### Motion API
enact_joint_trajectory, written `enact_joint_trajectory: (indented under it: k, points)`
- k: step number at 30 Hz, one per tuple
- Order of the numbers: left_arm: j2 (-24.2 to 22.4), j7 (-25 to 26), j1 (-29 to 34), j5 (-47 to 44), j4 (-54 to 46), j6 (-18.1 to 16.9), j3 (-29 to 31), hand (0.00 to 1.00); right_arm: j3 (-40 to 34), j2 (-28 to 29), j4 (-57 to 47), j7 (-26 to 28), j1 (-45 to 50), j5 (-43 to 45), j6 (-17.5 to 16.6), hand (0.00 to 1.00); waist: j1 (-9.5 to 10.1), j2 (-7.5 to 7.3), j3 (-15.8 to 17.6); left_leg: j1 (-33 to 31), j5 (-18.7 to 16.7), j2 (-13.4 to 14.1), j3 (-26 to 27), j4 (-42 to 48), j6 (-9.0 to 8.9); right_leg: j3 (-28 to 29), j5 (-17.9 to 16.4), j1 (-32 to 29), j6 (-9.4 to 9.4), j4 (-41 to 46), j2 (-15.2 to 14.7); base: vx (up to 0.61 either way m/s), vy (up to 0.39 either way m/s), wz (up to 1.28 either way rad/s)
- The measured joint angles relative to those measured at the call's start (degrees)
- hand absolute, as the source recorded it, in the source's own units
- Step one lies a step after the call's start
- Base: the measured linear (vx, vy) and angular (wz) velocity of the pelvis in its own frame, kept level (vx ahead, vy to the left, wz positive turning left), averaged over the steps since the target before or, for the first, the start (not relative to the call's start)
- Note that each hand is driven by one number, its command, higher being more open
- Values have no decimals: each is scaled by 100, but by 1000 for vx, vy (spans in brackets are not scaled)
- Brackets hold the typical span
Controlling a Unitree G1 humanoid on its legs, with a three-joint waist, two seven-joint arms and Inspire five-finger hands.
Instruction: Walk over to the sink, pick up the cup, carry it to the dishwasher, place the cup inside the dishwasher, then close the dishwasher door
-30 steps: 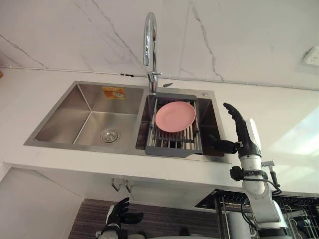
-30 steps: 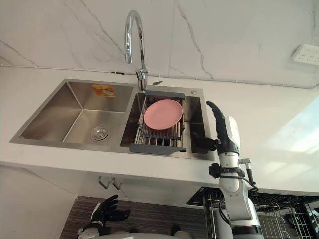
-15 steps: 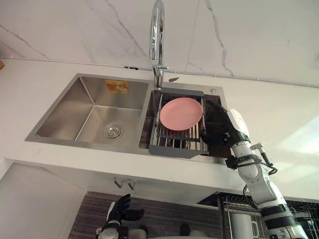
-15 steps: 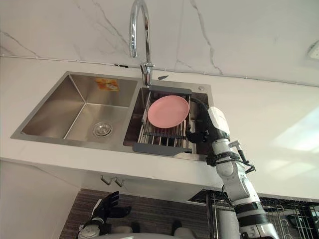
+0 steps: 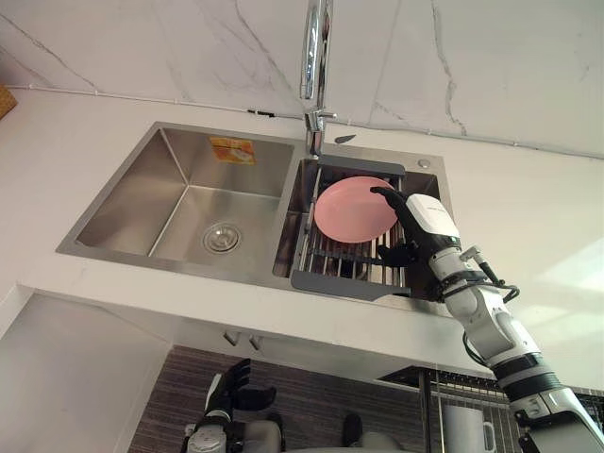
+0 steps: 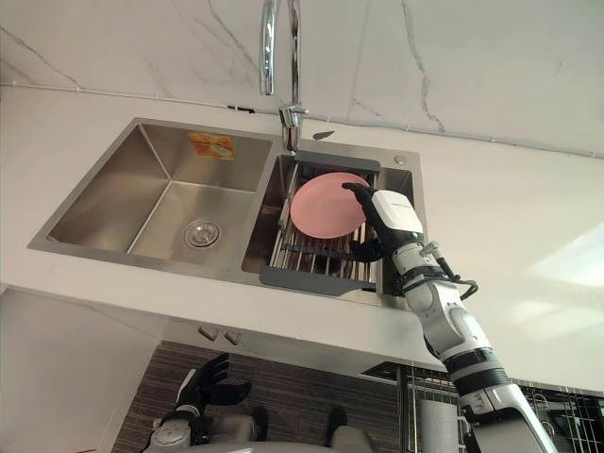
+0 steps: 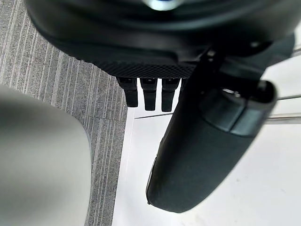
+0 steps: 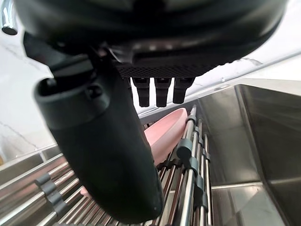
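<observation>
The right hand [image 5: 425, 222] hangs over the right end of a grey-framed drying rack of steel bars [image 5: 335, 281]. Its fingers [image 5: 389, 195] are straight and spread, its thumb juts out below them, and it holds nothing. The fingertips reach the rim of a round pink plate [image 5: 347, 209] that leans on the rack just ahead of the hand; whether they touch it cannot be told. In the right wrist view the plate [image 8: 164, 132] shows just past the fingers, tilted on the bars.

The rack sits across the right bowl of a double stainless-steel sink [image 5: 184, 203], directly under the hand. The left bowl, well off to the hand's left, has a round drain [image 5: 221, 237] and an orange sticker [image 5: 231, 149] on its back wall. A curved chrome tap [image 5: 316, 57] rises beyond the fingertips, behind the rack. The sink is set in a white table [image 5: 75, 132] backed by a white marble wall [image 5: 142, 47].

Below the table edge, near the right arm's elbow, what looks like a white cup with a handle [image 5: 465, 429] stands in a dark wire dishwasher rack [image 5: 427, 411].

The left hand [image 5: 231, 389] hangs low over the grey striped floor [image 5: 179, 396], its fingers loose and apart.
</observation>
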Motion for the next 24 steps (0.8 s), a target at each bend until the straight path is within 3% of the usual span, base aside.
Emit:
enact_joint_trajectory:
  k: [11,24]
  points:
    - [-35,5,-79,-1,-27,-31,0,90,222,-157,176,-19,-312,-807,17,90,30,60,193,-118,-27,-10,-61,78,2,-99,-7,-20,5,13,-13,-39,-7,7]
    - [-76,25,-157,-6,-24,-36,-1,90,386,-157,453,-178,-708,-1305,282,90,82,144,342,-227,-26,-9,-76,161,2,-116,-6,-114,5,93,-16,-5,-1,1]
